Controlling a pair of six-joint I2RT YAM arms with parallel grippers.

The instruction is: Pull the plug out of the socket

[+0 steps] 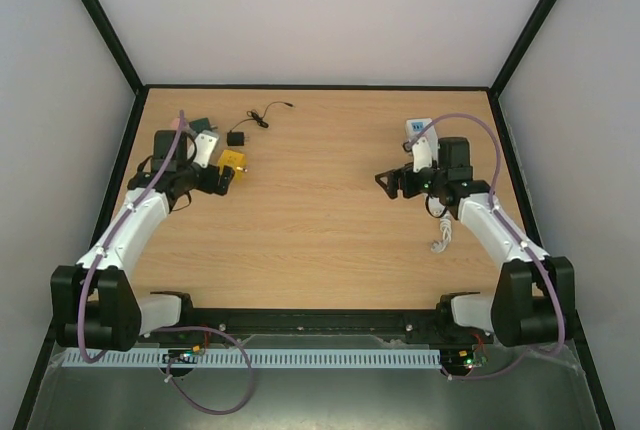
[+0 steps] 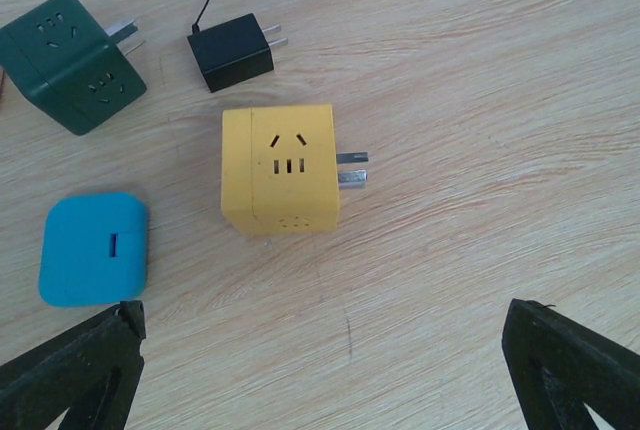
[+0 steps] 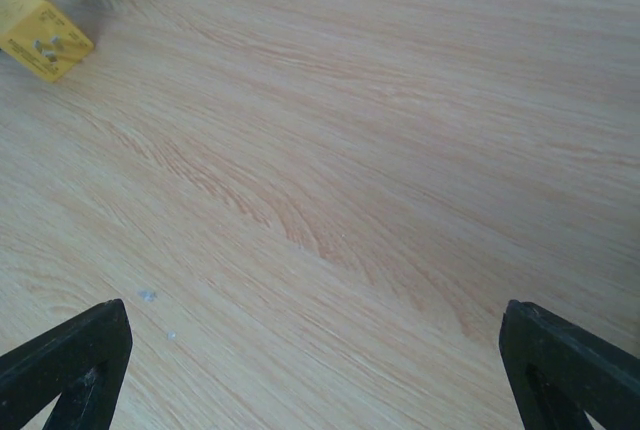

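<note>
The socket (image 1: 418,130), a white strip with a blue face at its far end, lies at the right, mostly hidden under my right arm. Its coiled white cord (image 1: 440,236) trails toward me. Loose plugs lie at the left: a yellow cube plug (image 2: 280,168) with bare prongs, a dark green cube plug (image 2: 68,60) and a black plug (image 2: 230,50) with a thin cord. My left gripper (image 2: 325,370) is open just short of the yellow cube (image 1: 232,161). My right gripper (image 3: 315,370) is open over bare wood, pointing left (image 1: 390,185).
A blue rounded pad (image 2: 95,248) with a slot lies left of the yellow cube. The black cord (image 1: 268,113) runs toward the back edge. Black frame rails border the wooden table (image 1: 320,240) on all sides.
</note>
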